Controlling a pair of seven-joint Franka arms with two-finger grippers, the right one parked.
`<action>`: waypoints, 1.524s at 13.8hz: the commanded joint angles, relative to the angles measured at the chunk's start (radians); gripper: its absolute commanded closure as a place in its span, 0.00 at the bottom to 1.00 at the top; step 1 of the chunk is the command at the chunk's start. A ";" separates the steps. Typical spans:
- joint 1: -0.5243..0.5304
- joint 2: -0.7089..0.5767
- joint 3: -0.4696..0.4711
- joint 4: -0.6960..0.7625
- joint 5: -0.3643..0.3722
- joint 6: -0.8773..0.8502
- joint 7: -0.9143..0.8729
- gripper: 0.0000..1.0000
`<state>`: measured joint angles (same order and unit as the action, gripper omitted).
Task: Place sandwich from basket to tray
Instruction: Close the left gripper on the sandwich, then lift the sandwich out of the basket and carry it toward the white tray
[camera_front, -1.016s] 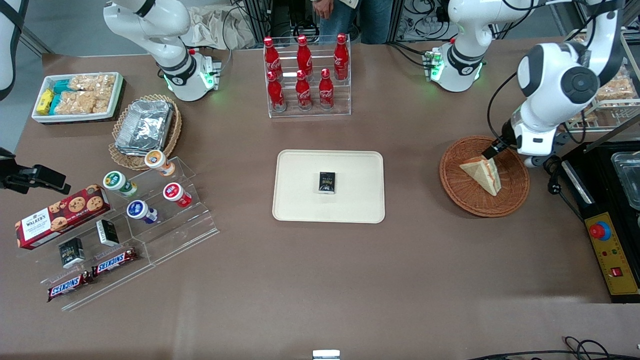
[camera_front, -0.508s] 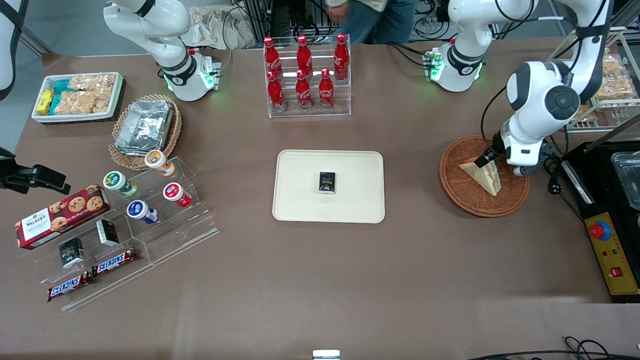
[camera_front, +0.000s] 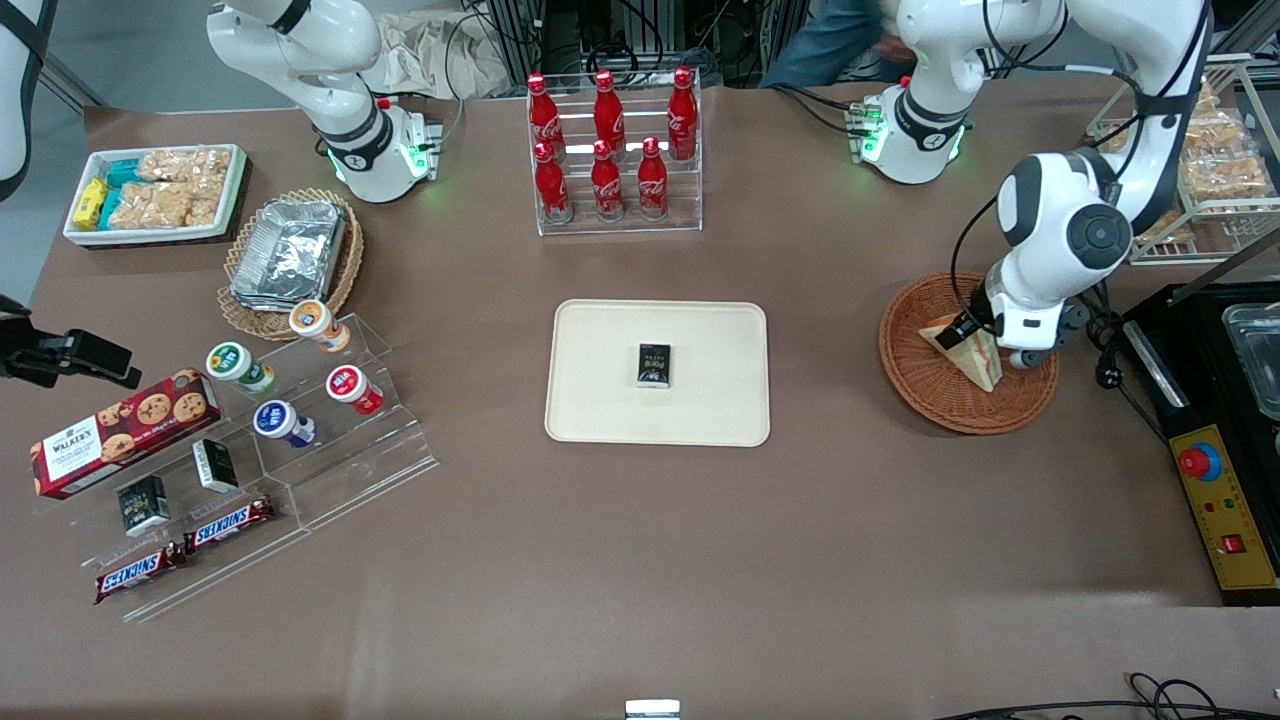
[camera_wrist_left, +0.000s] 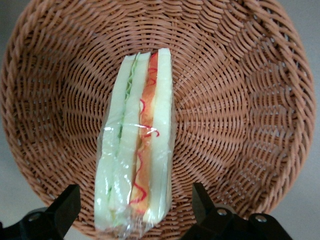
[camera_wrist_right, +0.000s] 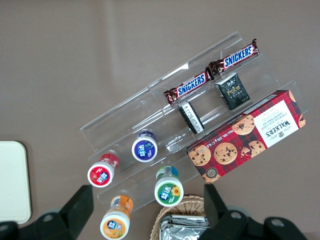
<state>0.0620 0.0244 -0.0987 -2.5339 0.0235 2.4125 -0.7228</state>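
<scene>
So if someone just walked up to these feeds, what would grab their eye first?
Likely the wrapped sandwich lying in the wicker basket, with the open gripper over it, fingers apart on either side. Next, the cream tray mid-table, holding a small dark packet.

I am looking down from high up with the front camera, seeing the whole brown table (camera_front: 640, 560) at once. The left wrist camera is pointing straight down, very close, at the basket (camera_wrist_left: 260, 100) and the sandwich (camera_wrist_left: 137, 150), with the gripper (camera_wrist_left: 135, 210) standing wide open, one finger on each side of the sandwich. The front camera is showing that same basket (camera_front: 925, 385) too, at the working arm's end. The right wrist camera is looking down at the clear snack stand (camera_wrist_right: 165, 100), near, and the front camera is sharing that stand (camera_front: 350, 470).
</scene>
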 joint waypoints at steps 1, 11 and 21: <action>0.004 0.031 -0.006 -0.005 0.033 0.039 -0.027 0.21; -0.013 -0.085 -0.033 0.065 0.035 -0.177 -0.084 1.00; -0.203 -0.110 -0.131 0.434 -0.079 -0.541 0.106 1.00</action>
<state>-0.0795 -0.1010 -0.2269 -2.1107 -0.0444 1.8463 -0.6368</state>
